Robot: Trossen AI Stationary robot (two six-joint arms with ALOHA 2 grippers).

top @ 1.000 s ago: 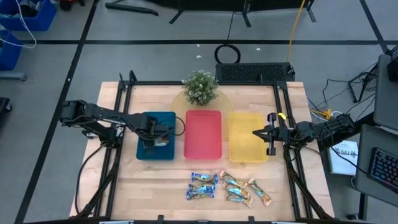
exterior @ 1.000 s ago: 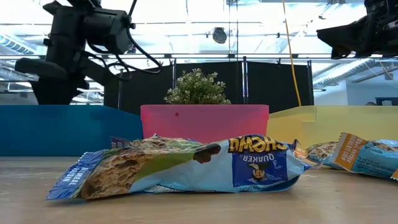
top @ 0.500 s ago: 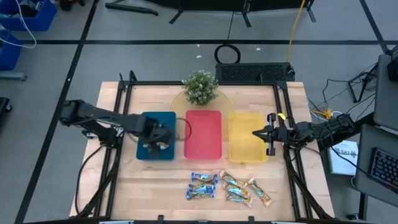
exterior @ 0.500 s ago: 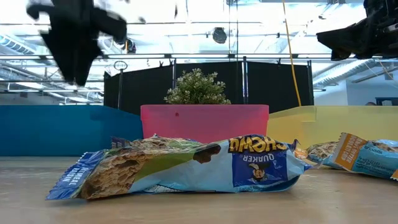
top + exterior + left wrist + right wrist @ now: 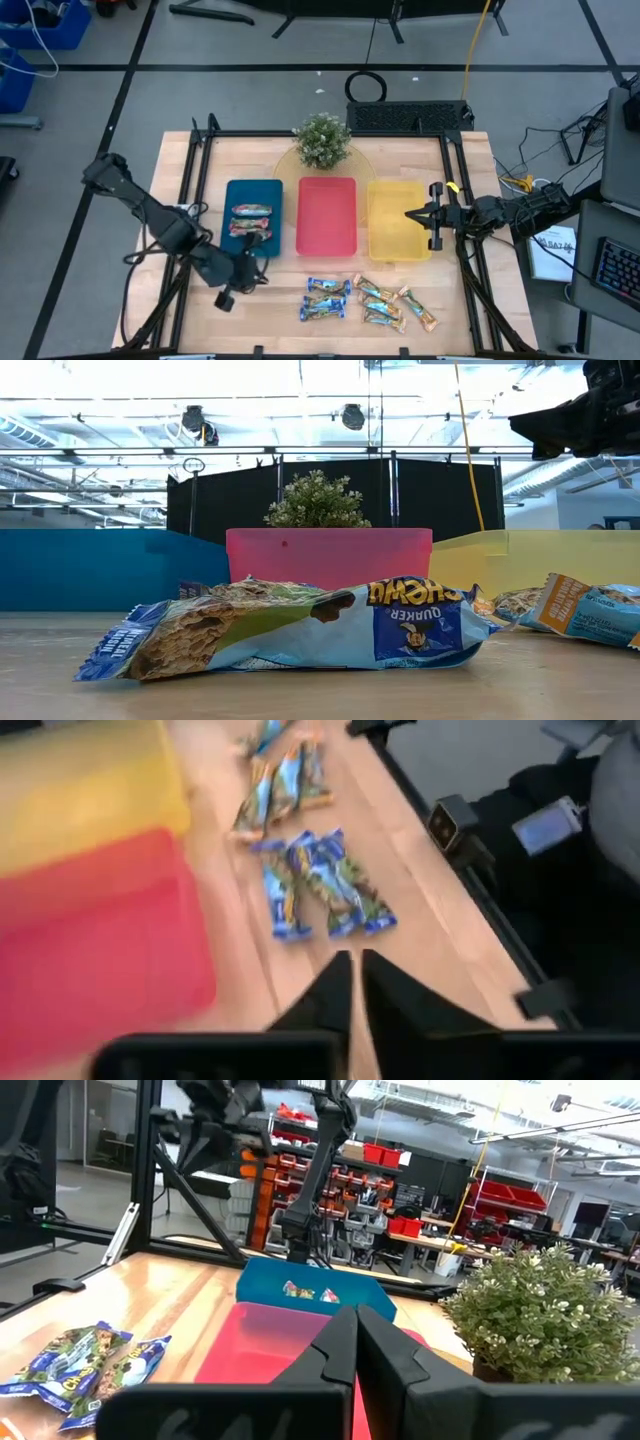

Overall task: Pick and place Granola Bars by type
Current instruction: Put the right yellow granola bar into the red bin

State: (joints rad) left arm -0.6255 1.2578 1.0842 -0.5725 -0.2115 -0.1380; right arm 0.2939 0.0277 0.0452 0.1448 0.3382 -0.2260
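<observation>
1. Three Granola Bars [image 5: 250, 219] lying in the blue tray [image 5: 236, 192]; the rest [image 5: 366, 300] loose on the table [image 5: 270, 300] near its front edge.
2. Left pincer [image 5: 232, 291] pressed together, empty, over bare table just beside the blue tray.
3. Right pincer [image 5: 411, 214] pressed together, hanging over the yellow tray [image 5: 392, 245].

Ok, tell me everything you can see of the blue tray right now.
The blue tray is a shallow rectangular bin that looks like plastic, leftmost of three side by side, next to the red tray, lying flat on the wooden table. Three red-wrapped bars lie inside it, side by side. No gripper touches it: the left gripper hangs off its front edge, over the table. In the low view it shows only as a blue wall.
</observation>
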